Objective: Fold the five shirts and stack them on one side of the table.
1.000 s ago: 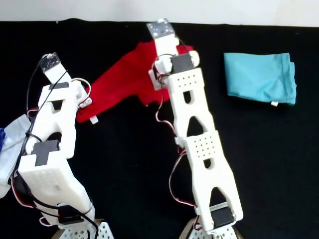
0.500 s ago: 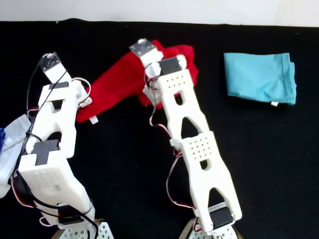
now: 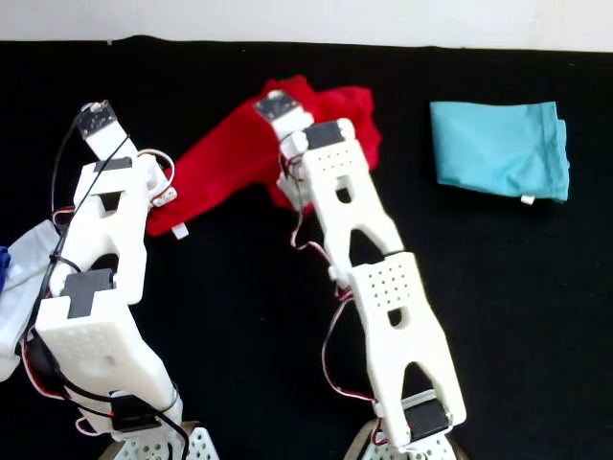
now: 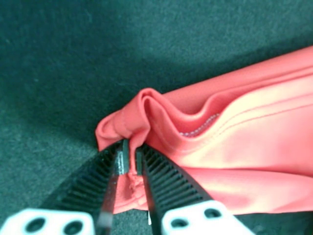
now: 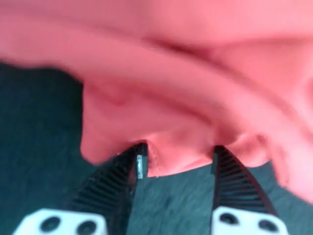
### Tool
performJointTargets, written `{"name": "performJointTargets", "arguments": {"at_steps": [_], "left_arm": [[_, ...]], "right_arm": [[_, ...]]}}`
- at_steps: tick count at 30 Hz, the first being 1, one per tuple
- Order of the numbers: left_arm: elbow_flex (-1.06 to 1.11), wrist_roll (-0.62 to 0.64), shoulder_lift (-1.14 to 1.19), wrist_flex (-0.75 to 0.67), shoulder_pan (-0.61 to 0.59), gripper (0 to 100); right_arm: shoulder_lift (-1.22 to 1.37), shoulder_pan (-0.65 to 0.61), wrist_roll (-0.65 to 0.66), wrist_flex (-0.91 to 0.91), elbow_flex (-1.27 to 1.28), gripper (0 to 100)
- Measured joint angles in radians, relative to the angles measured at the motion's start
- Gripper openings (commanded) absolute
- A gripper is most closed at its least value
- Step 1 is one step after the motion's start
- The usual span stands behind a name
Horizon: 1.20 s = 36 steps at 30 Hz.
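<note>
Toward twelve o'clock on the table, the red shirt (image 3: 230,158) lies in a loose diagonal band, not yet folded, with its lower end trailing toward ten o'clock. That end is clenched in the left gripper (image 4: 131,149), whose jaws press together on a bunched fold of hem, probably to anchor the cloth. The right gripper (image 5: 178,159) sits at the upper end with its jaws spread and the shirt's edge bulging between them, unclamped. I judge it is placed to take that edge so the fabric can be drawn flat between the arms. At two o'clock a teal shirt (image 3: 498,149) rests folded, well apart. A pale cloth (image 3: 24,268) bunches at nine o'clock. The black table (image 3: 239,316) runs back to a light wall (image 3: 383,19).
</note>
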Motion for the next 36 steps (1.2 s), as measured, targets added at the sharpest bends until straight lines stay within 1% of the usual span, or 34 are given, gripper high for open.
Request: {"name": "performJointTargets", "arguments": {"at_steps": [1,3,5,8,12,18,23,25,28,30,34,36], "left_arm": [[0.0,0.0,0.0,0.0,0.0,1],[0.0,0.0,0.0,0.0,0.0,1],[0.0,0.0,0.0,0.0,0.0,1],[-0.002,0.0,0.0,0.0,0.0,1],[-0.002,0.0,0.0,0.0,0.0,1],[-0.002,0.0,0.0,0.0,0.0,1],[-0.002,0.002,0.0,0.0,0.0,1],[-0.002,0.002,0.0,0.0,0.002,1],[-0.008,0.002,0.0,0.0,0.009,1],[-0.011,0.002,0.002,0.0,0.014,1],[-0.011,0.002,0.002,0.0,0.015,1],[-0.011,0.002,0.002,0.0,0.015,1]], "right_arm": [[-0.003,0.005,0.0,-0.023,0.011,0.2],[-0.008,0.017,0.0,-0.046,0.015,2.7],[-0.008,0.031,0.0,-0.055,0.015,0.4],[-0.014,0.043,0.0,-0.051,-0.003,0.7],[-0.025,0.078,0.003,0.041,-0.097,0.7],[-0.12,0.097,0.123,0.267,-0.308,0.7],[-0.227,0.114,0.144,0.308,-0.322,0.7],[-0.295,0.114,0.146,0.311,-0.269,0.7],[-0.436,0.115,0.146,0.311,-0.107,0.7],[-0.552,0.115,0.16,0.311,0.055,0.7],[-0.806,0.095,0.256,0.311,0.47,0.7],[-0.885,0.074,0.304,0.293,0.683,0.8]]}}
